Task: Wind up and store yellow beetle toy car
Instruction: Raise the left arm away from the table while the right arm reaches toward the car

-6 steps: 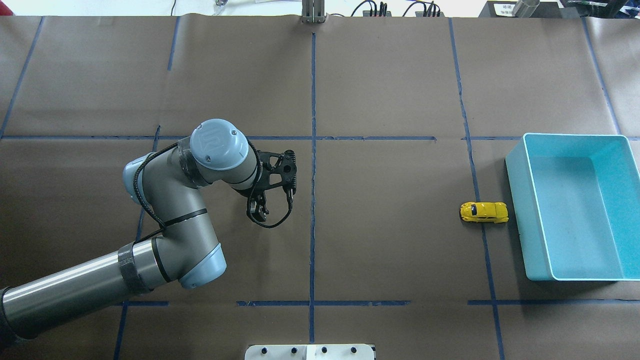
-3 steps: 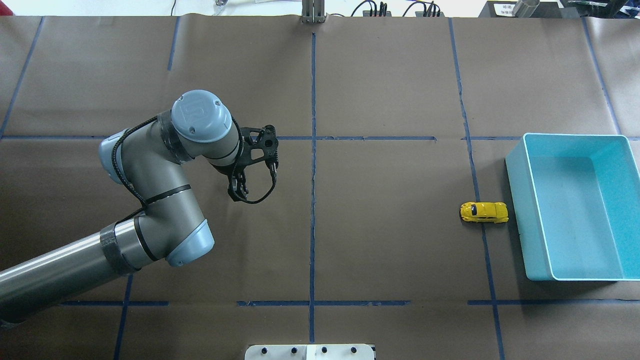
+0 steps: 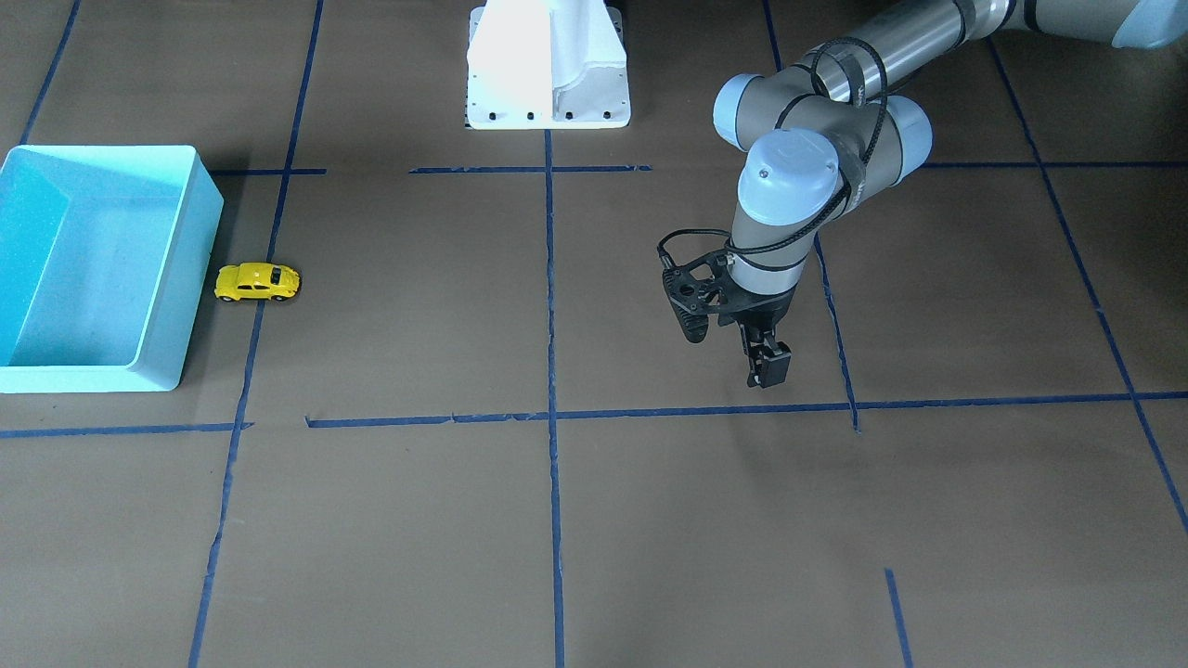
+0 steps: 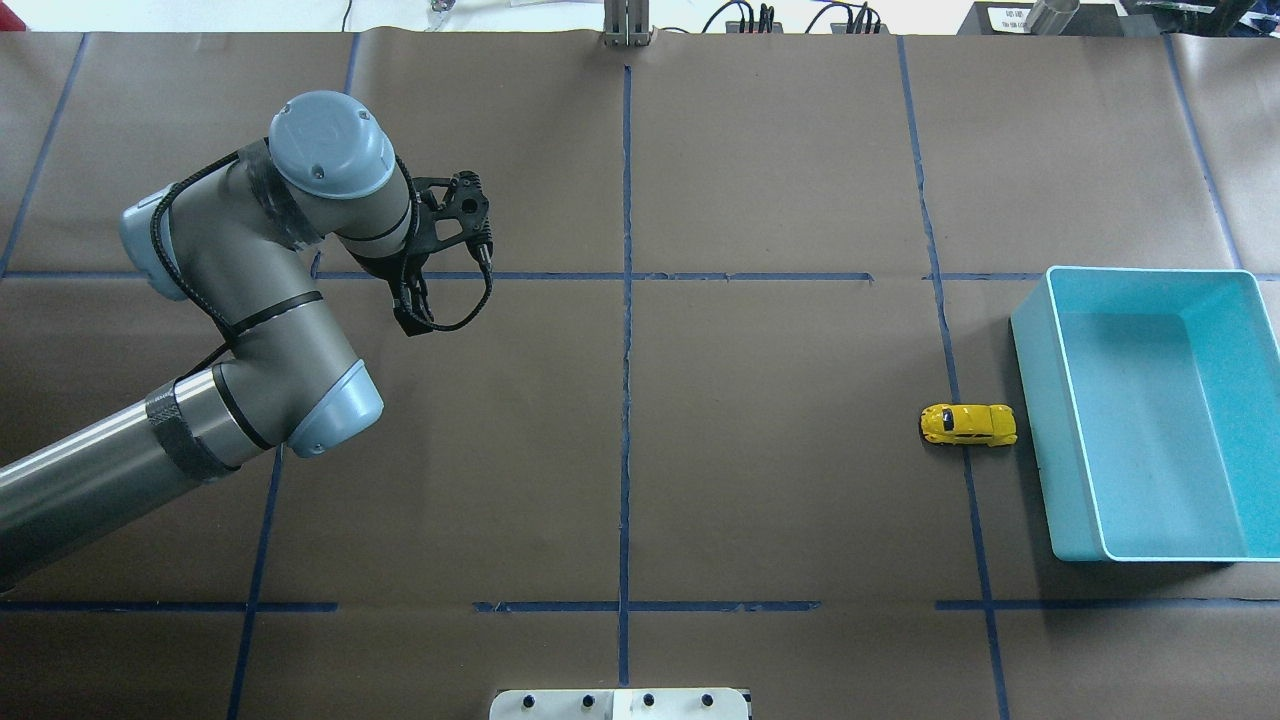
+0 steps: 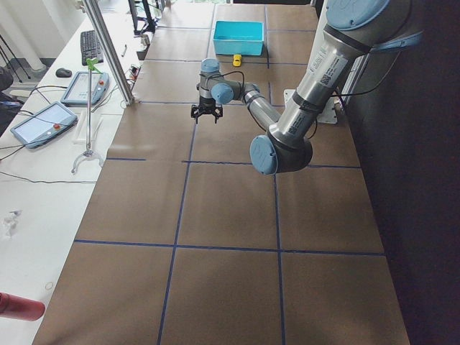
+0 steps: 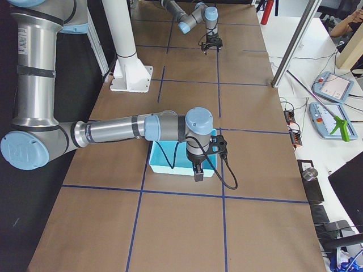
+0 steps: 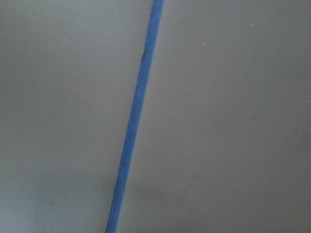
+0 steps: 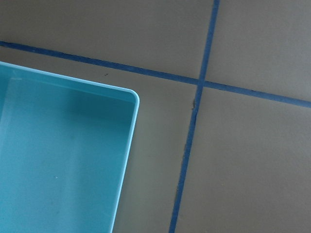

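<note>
The yellow beetle toy car stands on the brown paper just left of the light blue bin, apart from both grippers. It also shows in the front view beside the bin's wall. My left gripper hangs far to the left, fingers wide open and empty, point down. My right gripper shows only in the exterior right view, at the bin's outer corner; it is empty, but I cannot tell whether it is open or closed. The right wrist view shows that bin corner.
Blue tape lines cross the brown paper; the left wrist view shows only one such line. The white robot base sits at the near table edge. A metal post stands at the far edge.
My left arm has swung left and toward the table's far side, the gripper staying open. The car and the bin have not moved.
</note>
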Robot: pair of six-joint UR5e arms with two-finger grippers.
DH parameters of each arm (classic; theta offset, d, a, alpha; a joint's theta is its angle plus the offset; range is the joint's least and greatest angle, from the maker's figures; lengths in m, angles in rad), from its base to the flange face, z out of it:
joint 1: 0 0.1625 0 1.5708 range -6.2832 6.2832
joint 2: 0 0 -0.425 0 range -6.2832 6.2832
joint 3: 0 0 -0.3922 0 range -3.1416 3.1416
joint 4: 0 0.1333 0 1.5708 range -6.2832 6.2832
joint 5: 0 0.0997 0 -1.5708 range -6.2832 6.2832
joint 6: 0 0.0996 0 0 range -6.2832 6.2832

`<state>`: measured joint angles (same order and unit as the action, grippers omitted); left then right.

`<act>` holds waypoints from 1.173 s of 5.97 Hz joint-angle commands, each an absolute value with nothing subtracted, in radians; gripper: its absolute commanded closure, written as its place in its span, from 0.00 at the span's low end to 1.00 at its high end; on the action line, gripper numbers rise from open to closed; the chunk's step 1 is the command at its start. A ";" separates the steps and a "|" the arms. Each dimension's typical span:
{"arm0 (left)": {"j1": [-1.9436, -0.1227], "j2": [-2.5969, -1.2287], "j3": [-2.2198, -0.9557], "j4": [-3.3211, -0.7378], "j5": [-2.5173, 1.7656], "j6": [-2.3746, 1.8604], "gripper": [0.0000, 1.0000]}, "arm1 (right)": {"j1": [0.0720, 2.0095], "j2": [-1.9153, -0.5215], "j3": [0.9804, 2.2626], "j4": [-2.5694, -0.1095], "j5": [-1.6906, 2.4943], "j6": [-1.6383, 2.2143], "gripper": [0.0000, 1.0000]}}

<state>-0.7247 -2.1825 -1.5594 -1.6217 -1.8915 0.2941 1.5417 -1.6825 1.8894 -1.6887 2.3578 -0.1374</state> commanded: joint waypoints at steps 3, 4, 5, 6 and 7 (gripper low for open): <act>-0.867 -1.987 -1.615 -1.634 -1.899 0.293 0.00 | 1.171 -1.586 2.021 -1.655 2.284 -0.129 0.00; -0.930 -1.923 -1.618 -1.635 -1.940 0.301 0.00 | 1.128 -1.579 2.054 -1.654 2.272 -0.144 0.00; -1.019 -1.852 -1.612 -1.634 -2.038 0.302 0.00 | 1.044 -1.574 2.065 -1.648 2.266 -0.143 0.00; -1.098 -1.791 -1.611 -1.634 -2.093 0.298 0.00 | 0.955 -1.547 2.069 -1.584 2.179 -0.153 0.00; -1.174 -1.681 -1.602 -1.632 -2.185 0.298 0.00 | 0.865 -1.548 2.068 -1.516 2.080 -0.185 0.00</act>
<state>-1.0971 -1.7761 -1.6085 -1.6333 -2.1028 0.2985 0.9534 -1.5537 2.0664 -1.5775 2.1684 -0.1608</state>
